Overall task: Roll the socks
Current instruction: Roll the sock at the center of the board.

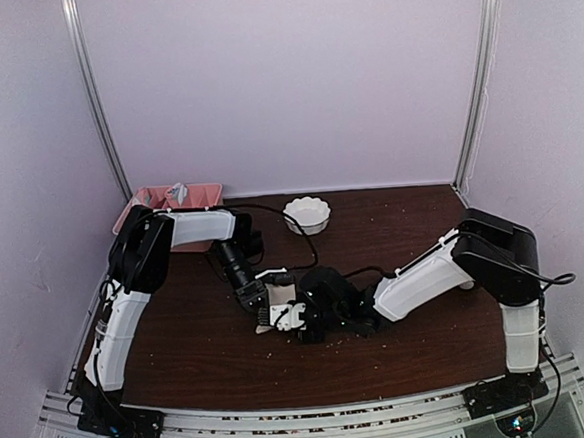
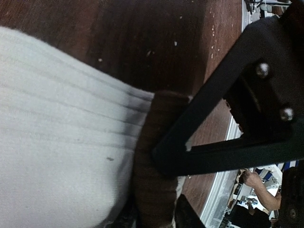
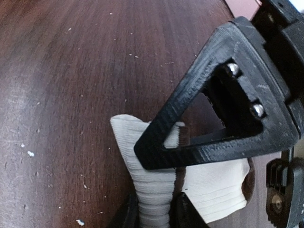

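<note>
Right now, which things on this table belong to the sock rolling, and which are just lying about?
For the job: cream sock, left gripper, right gripper, both gripping it.
Lying about: white scalloped bowl, pink bin, crumbs.

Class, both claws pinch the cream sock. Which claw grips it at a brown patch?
The left claw: it closes on the brown patch. The right claw pinches the cream sock at plain ribbed fabric.
</note>
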Tool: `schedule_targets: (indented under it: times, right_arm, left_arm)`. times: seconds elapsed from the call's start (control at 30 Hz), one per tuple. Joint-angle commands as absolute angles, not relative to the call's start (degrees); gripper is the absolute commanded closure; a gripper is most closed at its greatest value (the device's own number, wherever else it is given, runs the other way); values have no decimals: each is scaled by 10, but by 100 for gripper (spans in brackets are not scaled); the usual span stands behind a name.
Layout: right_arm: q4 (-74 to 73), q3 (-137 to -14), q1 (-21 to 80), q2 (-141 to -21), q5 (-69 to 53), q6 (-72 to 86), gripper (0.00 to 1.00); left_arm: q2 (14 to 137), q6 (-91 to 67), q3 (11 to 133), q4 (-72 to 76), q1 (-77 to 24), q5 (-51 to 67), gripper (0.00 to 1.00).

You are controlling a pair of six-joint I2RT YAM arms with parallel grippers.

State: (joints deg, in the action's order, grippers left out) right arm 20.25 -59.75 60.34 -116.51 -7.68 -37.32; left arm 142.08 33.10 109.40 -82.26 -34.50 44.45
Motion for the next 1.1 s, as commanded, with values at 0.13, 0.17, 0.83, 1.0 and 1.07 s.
schedule_targets:
  times: [0.13, 0.17, 0.83, 1.0, 1.07]
  right_arm:
    - [43, -635, 590, -1190, -159, -306, 100]
    - [30, -637, 590, -1191, -166, -295, 100]
    - [-135, -691, 532, -1238, -369, -122, 100]
    - [-192, -731, 512, -1281, -404, -101, 100]
    - [-212, -747, 501, -1302, -426, -86, 100]
  left_arm:
    - [1395, 335, 1042, -724, -341, 328, 49]
    - [1377, 329, 1034, -706, -340, 321, 35]
    - [1155, 281, 887, -486, -264, 284, 2]
    - [1030, 402, 770, -389, -309, 266, 2]
    - [1019, 454, 756, -400, -335, 248, 2]
